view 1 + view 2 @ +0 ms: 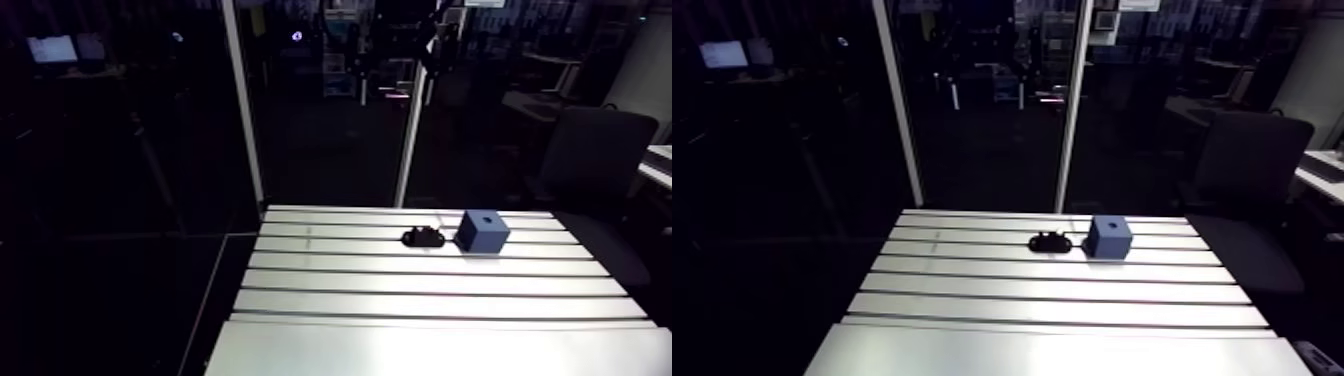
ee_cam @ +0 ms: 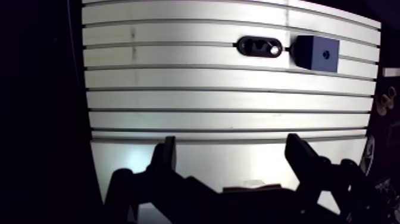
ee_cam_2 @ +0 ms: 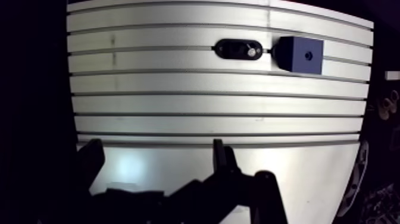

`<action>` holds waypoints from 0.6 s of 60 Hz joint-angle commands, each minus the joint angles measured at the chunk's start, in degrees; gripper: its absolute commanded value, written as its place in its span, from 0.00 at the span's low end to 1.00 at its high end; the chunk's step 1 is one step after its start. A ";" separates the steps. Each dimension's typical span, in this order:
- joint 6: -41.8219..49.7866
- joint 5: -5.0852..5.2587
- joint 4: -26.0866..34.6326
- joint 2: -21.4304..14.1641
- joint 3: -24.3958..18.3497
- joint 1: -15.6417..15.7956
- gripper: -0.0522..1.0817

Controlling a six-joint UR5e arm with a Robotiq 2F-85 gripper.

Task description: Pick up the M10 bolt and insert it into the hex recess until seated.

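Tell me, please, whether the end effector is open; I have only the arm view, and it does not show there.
Observer: In the wrist view the end effector is open and empty.
Operator: Where is it relative to the parts?
Observer: Well short of them; the black holder and the blue block lie far ahead of it.
Operator: Is anything in that holder?
Observer: A bright metal spot, probably the bolt, shows at its end nearest the block.

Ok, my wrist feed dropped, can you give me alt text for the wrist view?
The open gripper hangs over the slotted table, holding nothing. Well ahead lie a black oval holder with a shiny piece, probably the bolt, and beside it a blue block with a hole on top.
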 commanded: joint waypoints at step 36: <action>-7.49 0.18 -17.83 -0.50 11.07 -7.17 0.06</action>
